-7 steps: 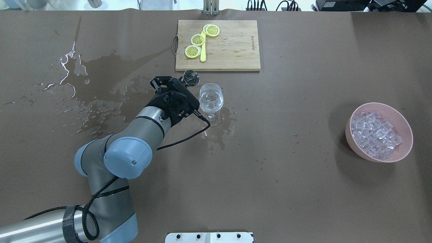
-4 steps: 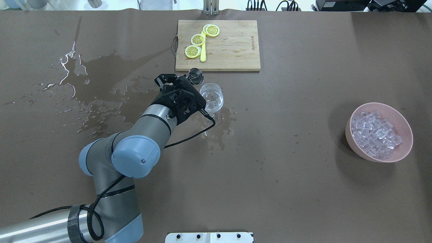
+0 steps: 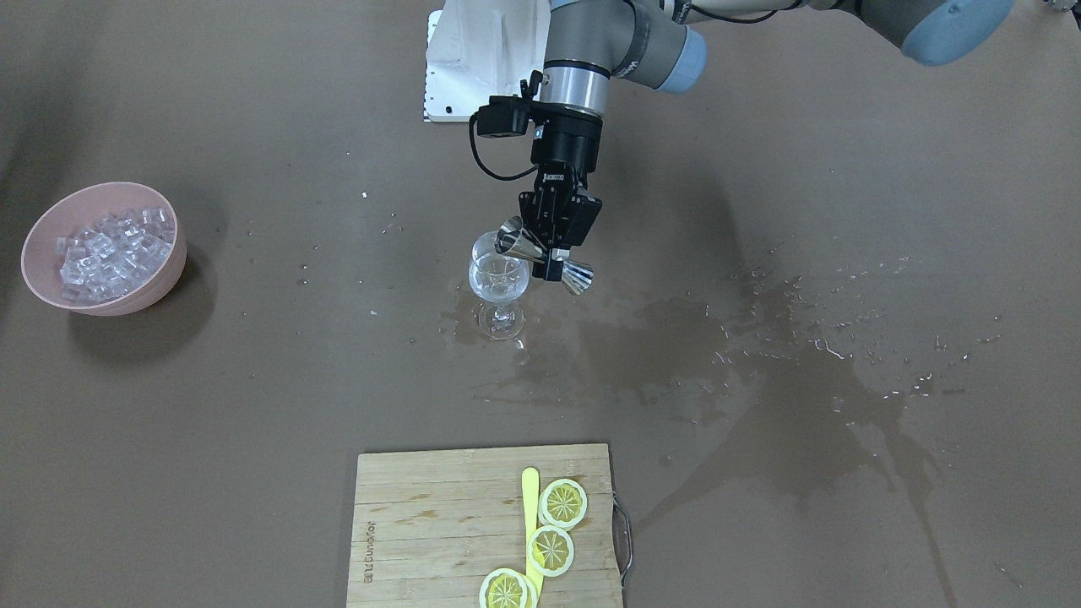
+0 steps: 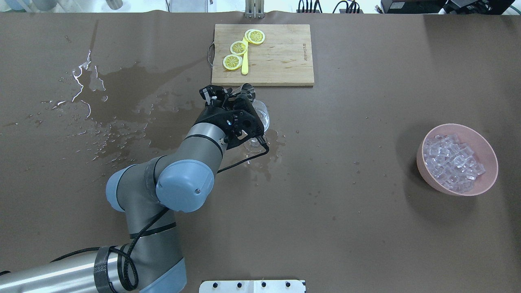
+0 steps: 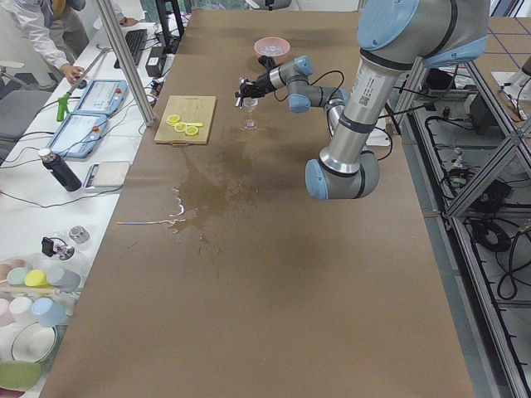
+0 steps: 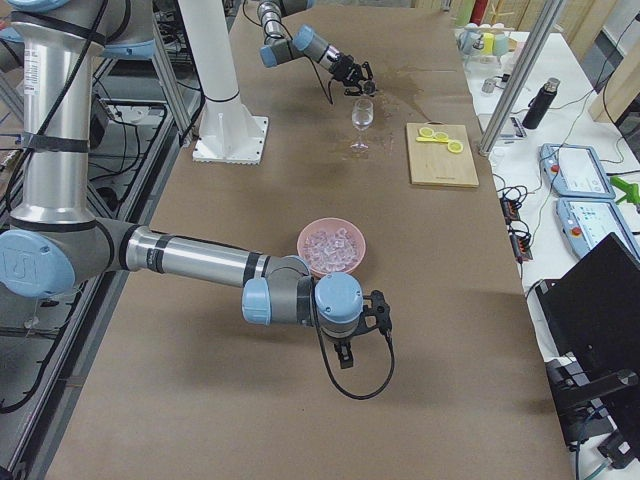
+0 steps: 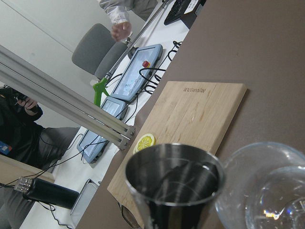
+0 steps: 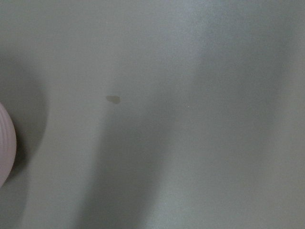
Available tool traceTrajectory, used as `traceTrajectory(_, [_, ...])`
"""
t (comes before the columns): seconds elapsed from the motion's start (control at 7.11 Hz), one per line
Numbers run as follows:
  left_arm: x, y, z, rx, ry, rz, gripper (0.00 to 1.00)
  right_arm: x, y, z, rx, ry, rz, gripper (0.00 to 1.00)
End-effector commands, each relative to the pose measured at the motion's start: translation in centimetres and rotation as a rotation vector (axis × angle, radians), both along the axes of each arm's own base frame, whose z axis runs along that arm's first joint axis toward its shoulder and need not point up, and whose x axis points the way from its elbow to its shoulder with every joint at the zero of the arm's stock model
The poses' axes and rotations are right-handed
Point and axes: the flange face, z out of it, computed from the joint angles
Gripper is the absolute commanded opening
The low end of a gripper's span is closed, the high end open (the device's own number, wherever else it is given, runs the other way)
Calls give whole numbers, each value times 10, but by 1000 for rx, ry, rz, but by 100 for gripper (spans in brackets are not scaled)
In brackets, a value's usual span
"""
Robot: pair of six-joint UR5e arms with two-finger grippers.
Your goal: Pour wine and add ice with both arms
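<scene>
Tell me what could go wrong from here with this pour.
1. The left end effector holds the jigger tilted at the wine glass rim; a nudge could tip the stemmed glass.
2. The tabletop around its foot is wet, so more liquid may miss the glass.

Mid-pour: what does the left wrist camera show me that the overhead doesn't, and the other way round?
Only the left wrist view: the inside of the jigger, though I cannot tell whether it holds liquid; also control panels and a person's hand beyond the table edge.
Only the overhead: the left arm, which hides most of the glass, the pink bowl of ice, and the wet stains.
Both: the jigger at the wine glass's rim, the cutting board and a lemon slice.
</scene>
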Motion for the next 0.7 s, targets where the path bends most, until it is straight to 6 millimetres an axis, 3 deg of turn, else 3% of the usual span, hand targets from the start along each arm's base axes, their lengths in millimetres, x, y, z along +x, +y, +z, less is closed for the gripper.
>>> traceTrajectory(0.0, [0, -1, 1, 33, -78, 3, 0, 0, 0, 1, -2, -2, 0, 100])
traceTrajectory(0.56, [-3, -4, 0, 105, -234, 20, 0, -1, 2, 6, -15, -19, -1, 100])
